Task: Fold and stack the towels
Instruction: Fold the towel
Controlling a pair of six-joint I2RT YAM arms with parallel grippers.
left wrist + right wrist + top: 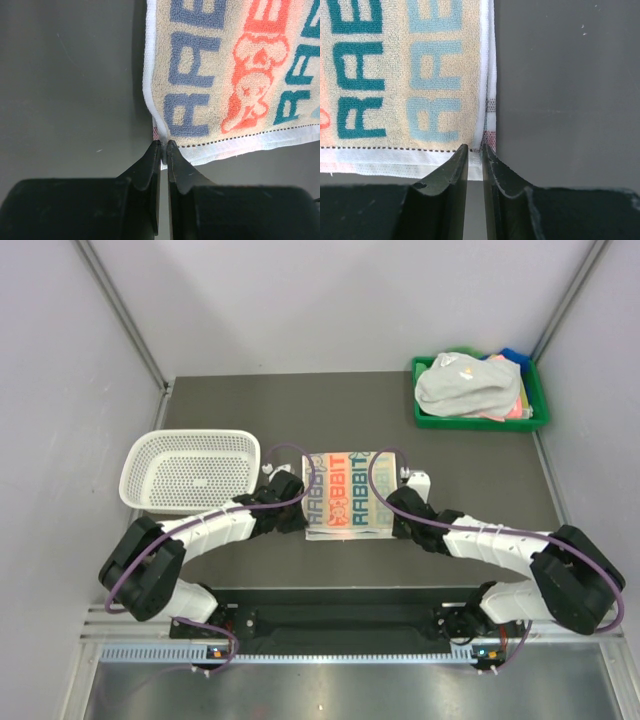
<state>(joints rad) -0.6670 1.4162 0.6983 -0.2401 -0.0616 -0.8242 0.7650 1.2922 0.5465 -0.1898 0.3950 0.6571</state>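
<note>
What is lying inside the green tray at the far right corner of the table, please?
A crumpled grey-white towel fills most of the green tray. A blue towel and a pink-orange towel peek out beside it. Whatever lies beneath the grey-white towel is covered.

Looking down onto a dark table point(330, 410). Finding a lettered towel point(342, 502) lying flat near the middle, showing rows of blue, orange and teal letters. Meeting the left hand point(292, 502) at the towel's left edge and the right hand point(396, 506) at its right edge, both touching or just beside the cloth; not managing to tell the grip from up here. Noting a white perforated basket point(190, 472) sitting left of the towel, just beyond the left arm. Spotting a green tray point(480, 424) at the far right corner, holding a heap of towels point(462, 388), grey-white on top, with blue and pink-orange peeking out behind and beside.
</note>
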